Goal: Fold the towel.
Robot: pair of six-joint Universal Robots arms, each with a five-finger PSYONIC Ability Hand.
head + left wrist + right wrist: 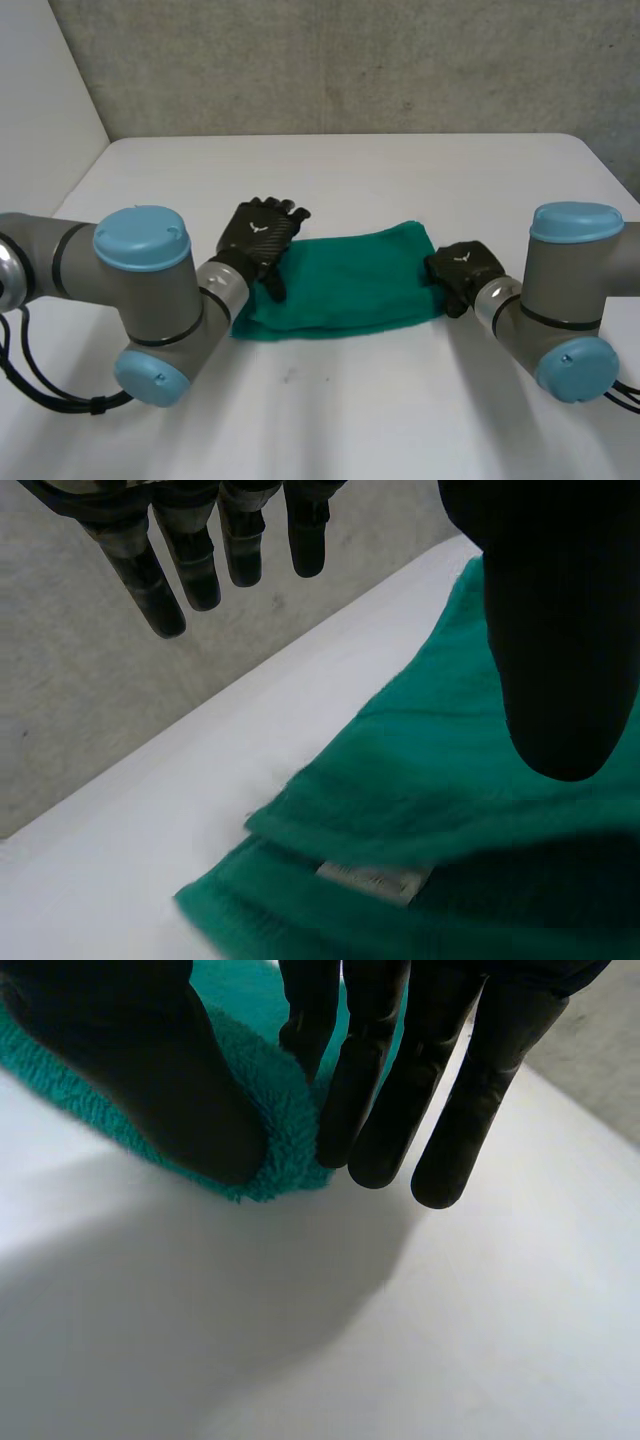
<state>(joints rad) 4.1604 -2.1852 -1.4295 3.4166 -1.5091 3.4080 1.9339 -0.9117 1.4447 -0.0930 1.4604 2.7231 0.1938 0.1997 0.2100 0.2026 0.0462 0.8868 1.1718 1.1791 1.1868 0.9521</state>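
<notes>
The folded green towel lies on the white worktop, with a label near its left end. The right hand pinches the towel's right corner between thumb and fingers. Farther back, the left hand hangs over the left end, its fingers straight and released.

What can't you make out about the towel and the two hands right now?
1. Head view: the right end of the towel lies under the right hand.
2. Head view: its left edge is partly hidden behind the wrist of the left arm.
3. Left wrist view: print on the label is too small to read.
4. Left wrist view: the thumb of the left hand covers part of the towel.
</notes>
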